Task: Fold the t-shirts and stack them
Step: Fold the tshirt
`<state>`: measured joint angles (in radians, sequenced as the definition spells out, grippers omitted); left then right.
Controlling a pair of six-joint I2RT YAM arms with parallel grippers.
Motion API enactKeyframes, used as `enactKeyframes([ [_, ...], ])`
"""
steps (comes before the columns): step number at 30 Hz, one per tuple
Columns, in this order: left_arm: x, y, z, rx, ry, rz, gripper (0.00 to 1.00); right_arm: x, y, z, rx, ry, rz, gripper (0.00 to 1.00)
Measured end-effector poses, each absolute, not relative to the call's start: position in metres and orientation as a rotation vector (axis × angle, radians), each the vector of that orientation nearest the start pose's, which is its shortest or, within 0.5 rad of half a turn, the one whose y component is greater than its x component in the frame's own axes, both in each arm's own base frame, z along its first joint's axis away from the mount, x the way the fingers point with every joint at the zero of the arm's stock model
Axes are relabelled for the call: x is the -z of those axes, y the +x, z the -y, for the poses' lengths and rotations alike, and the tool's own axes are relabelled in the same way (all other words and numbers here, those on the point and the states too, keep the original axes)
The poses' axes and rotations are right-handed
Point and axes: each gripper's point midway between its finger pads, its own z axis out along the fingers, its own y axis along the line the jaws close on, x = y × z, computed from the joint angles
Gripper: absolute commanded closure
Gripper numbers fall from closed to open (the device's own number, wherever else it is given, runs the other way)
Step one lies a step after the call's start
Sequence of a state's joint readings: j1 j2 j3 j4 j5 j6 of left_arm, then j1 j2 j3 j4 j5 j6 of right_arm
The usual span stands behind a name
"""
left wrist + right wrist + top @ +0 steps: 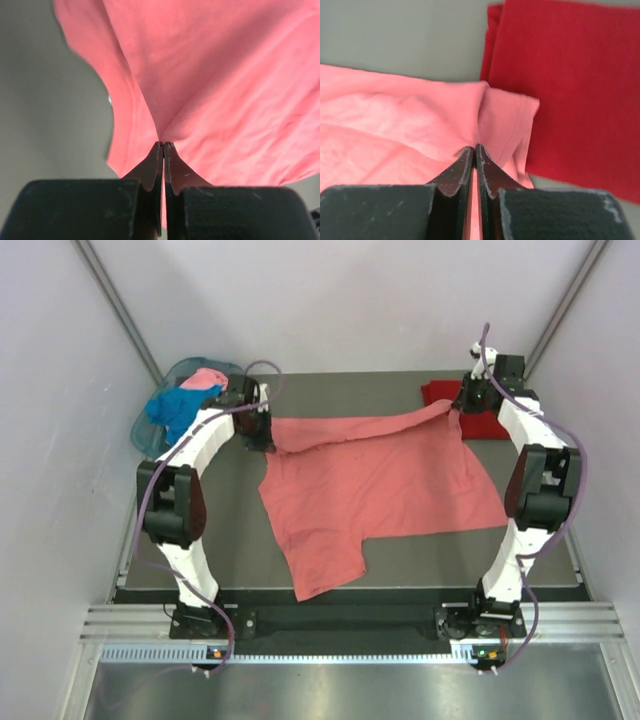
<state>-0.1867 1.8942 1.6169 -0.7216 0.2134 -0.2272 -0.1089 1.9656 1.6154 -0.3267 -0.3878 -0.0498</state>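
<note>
**Holding the salmon-coral shirt by its far edge: where the fold could fail**

The salmon-coral shirt lies spread across the middle of the tabletop, its far edge raised between the two arms. The left end effector is fully closed, with only a thin pinch of fabric at its tips. The right end effector is likewise clamped on a hem corner, just beside the folded dark red shirt.

Both grips look shallow, so a quick pull could let the cotton slip free and drop the edge crooked. If the arms travel unevenly, the fold would likely skew. The right grip sits so near the dark red shirt that a low sweep could catch and rumple it. The near sleeve trails loose and may bunch under the fold.

A bright blue shirt and a light pink shirt wait in the basket.
</note>
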Motion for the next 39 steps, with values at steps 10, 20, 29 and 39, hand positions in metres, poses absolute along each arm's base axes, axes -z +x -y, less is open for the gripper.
enactKeyframes([
  [10, -0.077, 0.351, 0.148, 0.457, -0.034, -2.786, 0.78, -0.118, 0.497, -0.004, -0.338, -0.098, -2.357, 0.79],
  [20, -0.097, 0.368, 0.112, 0.218, -0.139, -2.689, 0.64, -0.130, 0.449, 0.009, -0.254, 0.226, -2.433, 0.47],
  [29, -0.063, 0.355, 0.094, 0.156, -0.239, -2.708, 0.62, -0.090, 0.375, 0.034, -0.060, 0.545, -2.526, 0.47],
  [39, -0.027, 0.324, 0.088, 0.130, -0.284, -2.790, 0.77, -0.041, 0.315, 0.081, 0.157, 0.953, -2.567, 0.49],
])
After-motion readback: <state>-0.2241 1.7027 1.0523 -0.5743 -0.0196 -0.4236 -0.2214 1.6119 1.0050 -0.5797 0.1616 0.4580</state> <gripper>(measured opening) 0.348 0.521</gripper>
